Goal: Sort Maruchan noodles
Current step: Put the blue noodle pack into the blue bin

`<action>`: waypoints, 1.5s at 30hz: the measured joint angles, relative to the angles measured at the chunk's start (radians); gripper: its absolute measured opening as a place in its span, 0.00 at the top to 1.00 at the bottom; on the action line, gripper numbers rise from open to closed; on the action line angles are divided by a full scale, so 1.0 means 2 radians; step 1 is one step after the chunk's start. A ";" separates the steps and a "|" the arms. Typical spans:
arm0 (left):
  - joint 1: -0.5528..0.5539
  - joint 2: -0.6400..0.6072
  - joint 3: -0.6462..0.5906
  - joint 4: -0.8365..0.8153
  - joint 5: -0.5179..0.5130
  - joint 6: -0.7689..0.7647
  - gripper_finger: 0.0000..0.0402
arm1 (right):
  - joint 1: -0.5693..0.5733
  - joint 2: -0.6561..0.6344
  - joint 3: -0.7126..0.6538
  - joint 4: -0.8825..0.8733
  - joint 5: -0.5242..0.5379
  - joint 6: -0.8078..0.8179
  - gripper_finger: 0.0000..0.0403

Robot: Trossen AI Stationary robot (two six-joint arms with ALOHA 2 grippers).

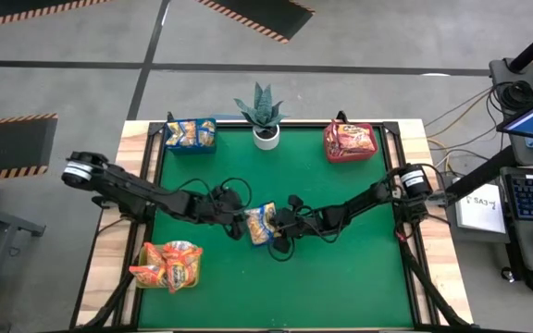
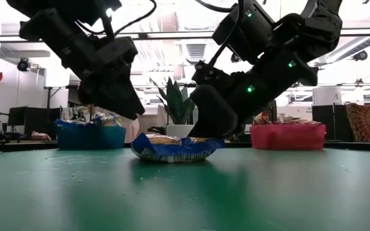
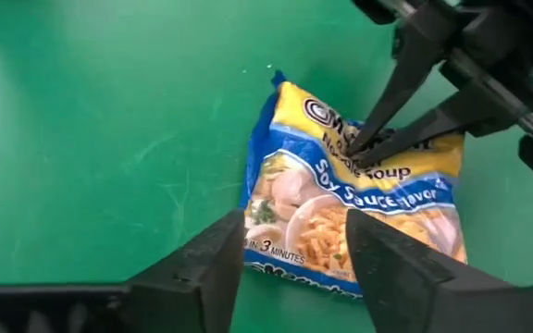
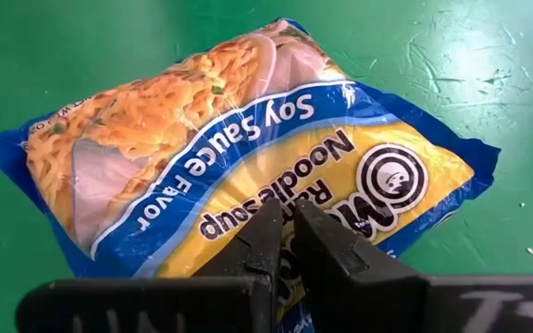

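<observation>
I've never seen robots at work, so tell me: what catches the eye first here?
Two dark arms meet at mid-table over one blue-edged yellow noodle packet lying on the green mat. The right gripper pinches the packet with shut jaws, while the left gripper has its jaws open above it. Packets fill a blue bin and a red bin at the far corners.

You see a green table mat (image 1: pixel 340 268) bordered by pale wood. At its centre lies a noodle packet (image 1: pixel 262 224), yellow with blue edges, a blue band lettered in white, and orange noodles pictured. Beyond the packet stands a dark green, striped plant (image 1: pixel 261 106) in a white pot. Beside the plant, one way sits a blue bin (image 1: pixel 191 135) of yellow-and-blue packets, the other way a red bin (image 1: pixel 350 141) of red packets. Both arms are black. Orange and red packets (image 1: pixel 168 265) are heaped on the near left of the mat.
</observation>
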 joint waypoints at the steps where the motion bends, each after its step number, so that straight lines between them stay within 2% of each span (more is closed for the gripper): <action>1: 0.000 0.004 0.000 0.003 0.001 -0.009 0.56 | 0.000 0.008 0.000 0.002 0.000 0.000 0.93; 7: 0.000 0.028 0.000 0.002 0.015 -0.077 0.42 | 0.000 0.040 -0.001 0.014 -0.002 0.008 0.93; 14: 0.001 0.070 -0.001 0.024 0.020 -0.127 0.30 | 0.000 0.035 -0.002 0.014 -0.005 -0.001 0.93; 26: 0.009 0.142 0.000 0.149 0.023 -0.136 0.29 | 0.000 0.031 -0.003 0.019 -0.006 -0.005 0.93; 31: 0.009 0.143 0.000 0.148 0.018 -0.128 0.39 | 0.000 0.029 -0.003 0.020 -0.007 -0.006 0.93; 35: 0.009 0.142 0.000 0.148 0.018 -0.123 0.56 | 0.000 0.017 -0.003 0.019 -0.008 -0.012 0.93; 41: 0.009 0.141 0.000 0.146 0.012 -0.102 0.85 | 0.004 -0.036 -0.007 -0.004 -0.009 -0.033 0.93; 45: 0.008 0.140 0.000 0.145 0.009 -0.074 0.97 | 0.006 -0.083 -0.011 -0.041 -0.014 -0.048 0.93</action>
